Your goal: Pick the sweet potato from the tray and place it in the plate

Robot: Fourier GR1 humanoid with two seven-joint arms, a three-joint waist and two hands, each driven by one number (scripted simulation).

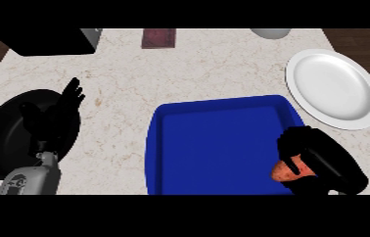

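Left hand: matte black, slim tapered fingers, thumb apart. Left forearm: light grey casing, narrow metallic wrist segment. Right hand: glossy black, bulky rounded shape near right edge.

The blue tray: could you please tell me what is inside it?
Inside the blue tray, only the sweet potato shows, at its right side, with the right hand curled round it. The hand covers most of it.
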